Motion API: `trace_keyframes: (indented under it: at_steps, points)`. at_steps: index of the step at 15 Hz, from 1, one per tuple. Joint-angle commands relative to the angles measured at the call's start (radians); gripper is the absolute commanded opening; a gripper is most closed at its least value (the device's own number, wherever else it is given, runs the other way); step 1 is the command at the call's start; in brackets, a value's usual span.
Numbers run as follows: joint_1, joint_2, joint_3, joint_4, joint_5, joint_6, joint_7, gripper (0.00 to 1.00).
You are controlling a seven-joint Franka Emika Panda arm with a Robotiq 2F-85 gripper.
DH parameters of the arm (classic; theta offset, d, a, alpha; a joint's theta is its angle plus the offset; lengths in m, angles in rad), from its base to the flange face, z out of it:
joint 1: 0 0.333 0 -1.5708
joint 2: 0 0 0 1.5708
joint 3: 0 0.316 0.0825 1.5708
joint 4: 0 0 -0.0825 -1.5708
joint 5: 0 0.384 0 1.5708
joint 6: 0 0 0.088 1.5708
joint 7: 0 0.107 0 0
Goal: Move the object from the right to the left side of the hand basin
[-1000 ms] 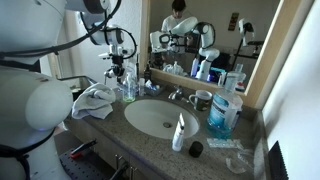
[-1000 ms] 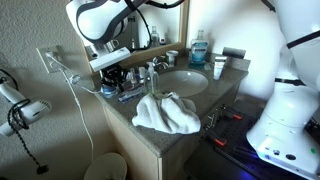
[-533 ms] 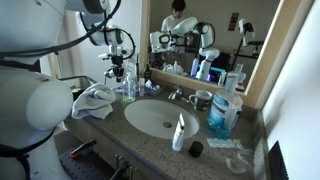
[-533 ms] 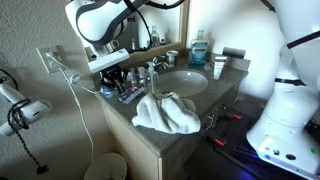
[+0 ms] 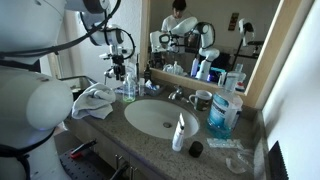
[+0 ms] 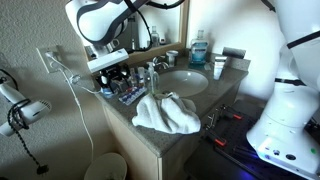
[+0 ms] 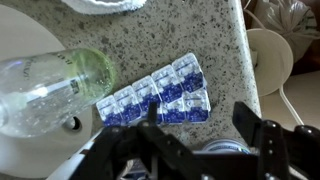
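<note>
The speckled granite table [image 5: 115, 122] runs under a wide wall mirror [image 5: 215, 30], and the white robot arm [image 6: 100, 20] reaches down over the end of it. The oval white basin [image 5: 155, 118] is sunk into the middle of the table. A crumpled white towel [image 5: 93, 100] lies beside the basin at the front edge, on the same side as the arm. On the opposite side of the basin stands a tall blue bottle [image 5: 220, 115], with a white tube [image 5: 179, 132] upright at the basin's front rim near it and a mug [image 5: 203, 99] behind the basin by the tap. In the wrist view a clear bottle [image 7: 55, 90] stands just beside a blue-and-silver blister pack [image 7: 157, 92], which lies flat on the granite. In an exterior view the blister pack [image 6: 130, 95] sits behind the towel on the arm's side of the basin. The tool [image 7: 200, 135] hangs directly over that spot with its two dark fingers [image 7: 252, 125] spread wide, and nothing is held between them. One fingertip overlaps the pack's near edge in the wrist view.
</note>
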Motion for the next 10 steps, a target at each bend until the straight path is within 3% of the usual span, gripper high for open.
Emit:
trace_keyframes:
  at_steps: [1, 10]
  points:
    - [-0.001, -0.058, -0.005, -0.03, 0.007, 0.011, 0.001, 1.0]
    - [-0.057, -0.271, 0.017, -0.086, 0.068, 0.004, -0.087, 1.0]
